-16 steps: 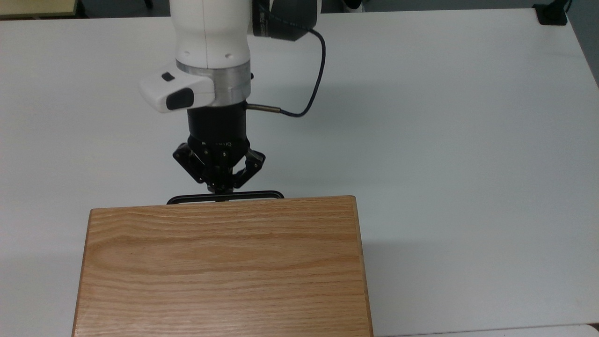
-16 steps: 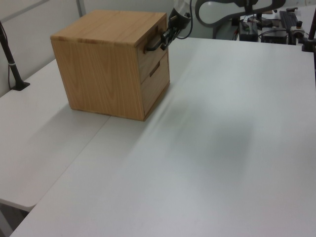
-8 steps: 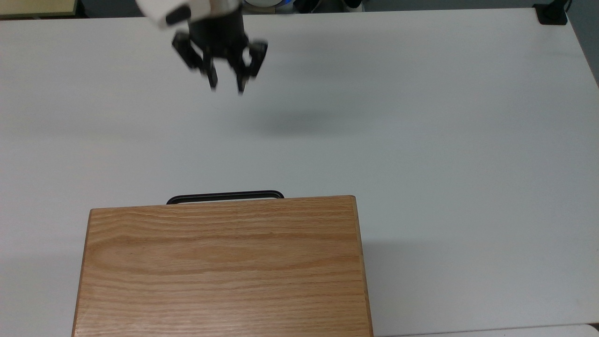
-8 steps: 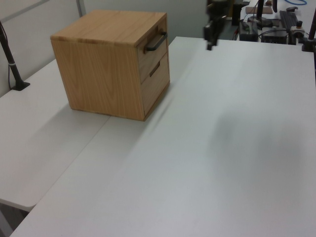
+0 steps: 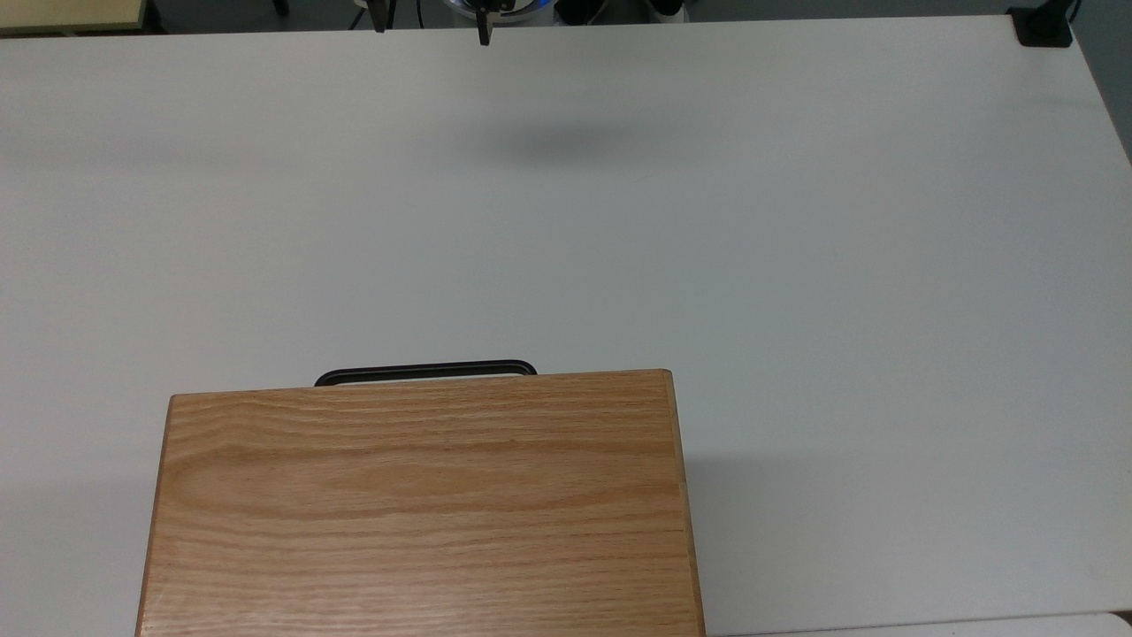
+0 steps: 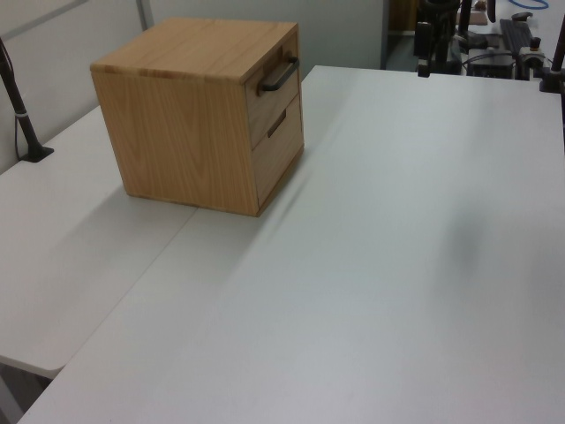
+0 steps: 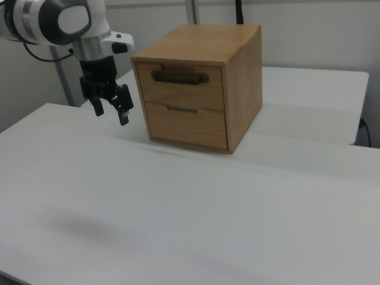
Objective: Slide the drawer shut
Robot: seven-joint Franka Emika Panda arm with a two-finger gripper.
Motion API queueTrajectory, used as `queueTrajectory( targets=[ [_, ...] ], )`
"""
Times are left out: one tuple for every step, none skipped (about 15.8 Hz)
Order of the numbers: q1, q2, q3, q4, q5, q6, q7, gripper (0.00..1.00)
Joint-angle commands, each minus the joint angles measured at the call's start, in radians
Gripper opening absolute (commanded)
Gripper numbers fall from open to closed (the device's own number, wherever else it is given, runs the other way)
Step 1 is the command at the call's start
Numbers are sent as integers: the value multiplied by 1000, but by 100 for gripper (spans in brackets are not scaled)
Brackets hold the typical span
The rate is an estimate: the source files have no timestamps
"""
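Observation:
The drawer (image 7: 181, 86) is the upper one in the oak cabinet (image 5: 424, 504), and its front panel sits flush with the cabinet face. Its thin black bar handle (image 5: 425, 372) pokes out past the cabinet top in the top view, and the handle (image 6: 279, 74) shows in the left view too. My gripper (image 7: 111, 115) hangs open and holds nothing. It is off the handle, well out in front of the cabinet toward the right view's left. Only its two spread fingertips (image 5: 482, 34) show at the top view's upper edge. In the left view the gripper (image 6: 425, 51) is a dark shape over the far table edge.
A second drawer (image 7: 185, 125) lies under the first. The white table (image 5: 796, 265) stretches wide around the cabinet. A black post (image 6: 19, 106) stands at the left view's left edge, a black clamp (image 5: 1044, 26) sits at the top view's upper right corner, and equipment (image 6: 499, 40) stands behind the table.
One second ago the gripper was shut on the handle. It has let go, opened and pulled back from the cabinet to the top view's upper edge. The drawer has not moved.

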Motion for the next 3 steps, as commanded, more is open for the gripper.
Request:
queueTrajectory(
  targets=[
    [16, -13, -5, -30, -22, 0, -14, 100],
    [16, -13, -5, -29, -22, -6, -14, 100],
    [17, -14, -5, -30, -20, -7, -20, 100]
  ],
)
